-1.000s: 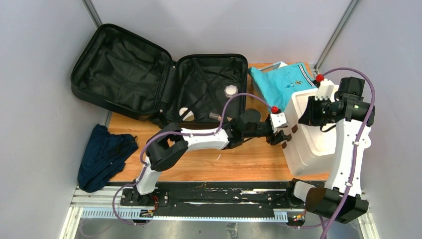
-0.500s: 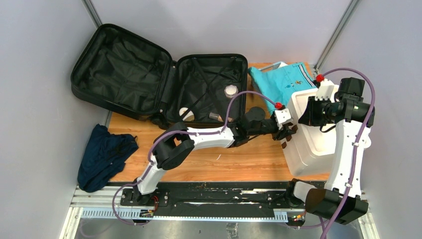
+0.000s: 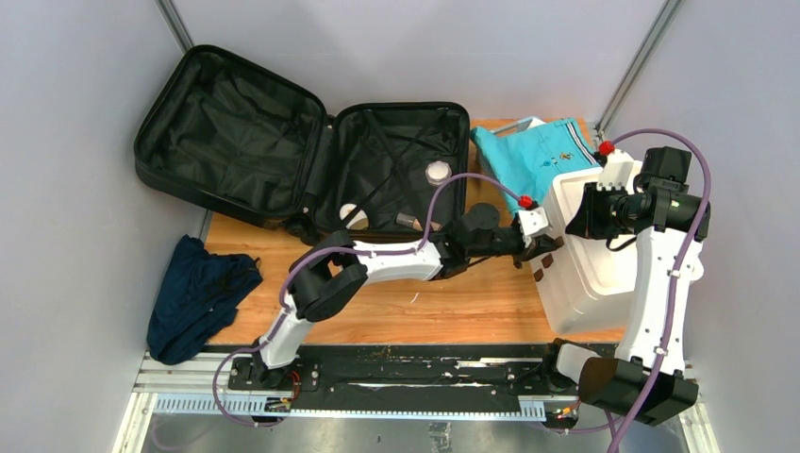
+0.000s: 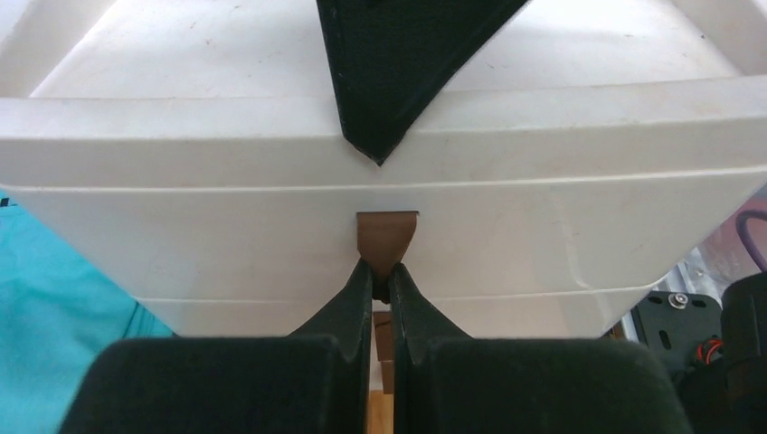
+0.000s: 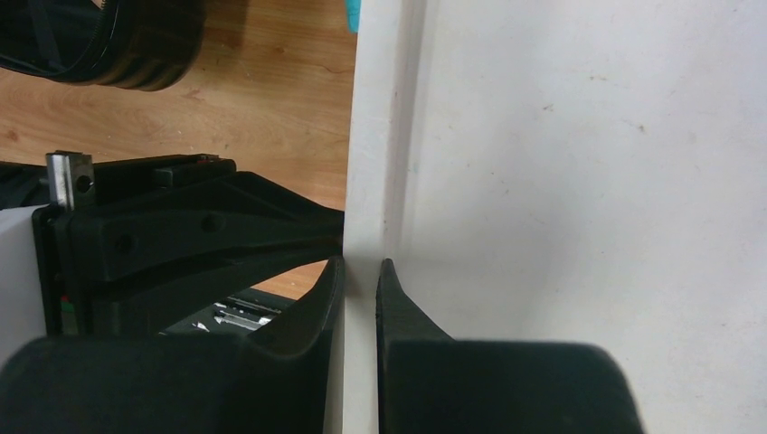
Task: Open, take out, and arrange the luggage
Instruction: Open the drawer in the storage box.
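The luggage [image 3: 283, 160], a black hard-shell suitcase, lies open at the back left with its lid thrown back and black lining showing. Inside its right half sit a small round jar [image 3: 438, 172] and a small white item [image 3: 349, 213]. My left gripper [image 3: 544, 247] [image 4: 381, 271] reaches right to the white drawer unit [image 3: 594, 278] [image 4: 181, 235] and is shut on a brown drawer tab [image 4: 386, 233]. My right gripper [image 3: 577, 212] [image 5: 360, 267] is shut on the unit's top rim [image 5: 371, 136].
A teal folded shirt [image 3: 533, 156] lies behind the drawer unit at the back right. A dark blue garment [image 3: 198, 293] hangs off the table's left edge. Bare wooden tabletop [image 3: 453, 302] runs along the front, between the arms.
My left gripper moved right to the drawer unit's front and closed on the brown tab. The right arm has not moved.
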`<state>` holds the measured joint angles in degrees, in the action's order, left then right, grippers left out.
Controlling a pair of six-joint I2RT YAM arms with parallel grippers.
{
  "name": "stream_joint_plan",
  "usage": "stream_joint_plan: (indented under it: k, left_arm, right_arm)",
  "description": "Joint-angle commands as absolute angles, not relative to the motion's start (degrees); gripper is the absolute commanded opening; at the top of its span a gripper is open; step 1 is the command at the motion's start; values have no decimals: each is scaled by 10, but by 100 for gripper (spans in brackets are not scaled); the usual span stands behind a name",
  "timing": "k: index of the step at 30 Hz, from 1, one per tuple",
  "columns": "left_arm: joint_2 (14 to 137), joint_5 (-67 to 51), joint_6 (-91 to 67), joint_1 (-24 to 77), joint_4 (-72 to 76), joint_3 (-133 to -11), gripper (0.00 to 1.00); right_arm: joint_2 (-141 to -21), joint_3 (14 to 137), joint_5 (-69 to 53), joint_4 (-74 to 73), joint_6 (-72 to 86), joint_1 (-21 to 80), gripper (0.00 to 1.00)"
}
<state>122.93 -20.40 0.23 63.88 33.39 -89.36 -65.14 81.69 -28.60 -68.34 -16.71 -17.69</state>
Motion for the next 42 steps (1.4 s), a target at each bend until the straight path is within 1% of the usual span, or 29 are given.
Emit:
stream_joint_plan:
  k: [1, 4, 10, 13, 15, 16, 17, 19, 21, 22, 23, 25, 26, 27, 29, 31, 32, 35, 37, 40, 42]
  left_arm:
    - [1181, -177, 42, 642, 350, -832, 0]
    - [1141, -164, 59, 632, 349, -776, 0]
    - [1073, -166, 46, 601, 349, -680, 0]
    - [1047, -173, 49, 596, 349, -648, 0]
    - [1037, -182, 39, 594, 349, -637, 1]
    - [1033, -189, 31, 592, 349, -636, 9]
    - [1029, -195, 19, 590, 349, -636, 23]
    - [1017, -211, -4, 583, 349, -638, 43]
    - [1001, -225, -35, 572, 349, -640, 58]
    - [990, -236, -48, 565, 348, -639, 62]
    - [978, -248, -62, 555, 348, -638, 64]
    - [949, -262, -99, 530, 348, -628, 72]
    - [933, -277, -114, 514, 348, -623, 73]
    - [917, -291, -128, 488, 347, -617, 75]
    - [872, -296, -148, 450, 331, -601, 81]
    - [829, -283, -134, 416, 287, -583, 97]
    - [808, -269, -119, 401, 263, -577, 100]
    - [749, -221, -49, 372, 166, -577, 100]
    - [722, -170, 6, 365, 94, -590, 100]
    - [705, -114, 59, 361, -11, -624, 100]
    - [705, -100, 72, 358, -71, -648, 100]
  right_arm:
    - [-664, 792, -298, -723, -155, -159, 1]
    - [-665, 793, -295, -722, -156, -162, 3]
    - [-669, 791, -292, -722, -161, -166, 5]
    - [-670, 793, -288, -722, -169, -167, 7]
    - [-670, 798, -293, -722, -176, -167, 9]
    - [-671, 804, -302, -722, -182, -166, 13]
    - [-672, 813, -312, -723, -190, -166, 22]
    - [-679, 839, -332, -726, -208, -166, 39]
    - [-691, 876, -350, -731, -228, -167, 54]
    - [-697, 897, -361, -737, -245, -166, 58]
    - [-706, 926, -379, -744, -262, -166, 61]
    - [-722, 968, -412, -755, -294, -167, 65]
    - [-731, 988, -433, -760, -311, -166, 67]
    - [-740, 1007, -462, -764, -326, -165, 67]
    - [-759, 1040, -509, -767, -354, -163, 67]
    - [-775, 1063, -558, -771, -390, -156, 68]
    - [-782, 1073, -575, -771, -412, -148, 68]
    - [-806, 1094, -581, -772, -490, -103, 69]
    - [-827, 1111, -567, -775, -534, -55, 71]
    - [-872, 1139, -546, -791, -602, 14, 73]
    - [-909, 1157, -536, -795, -632, 54, 74]
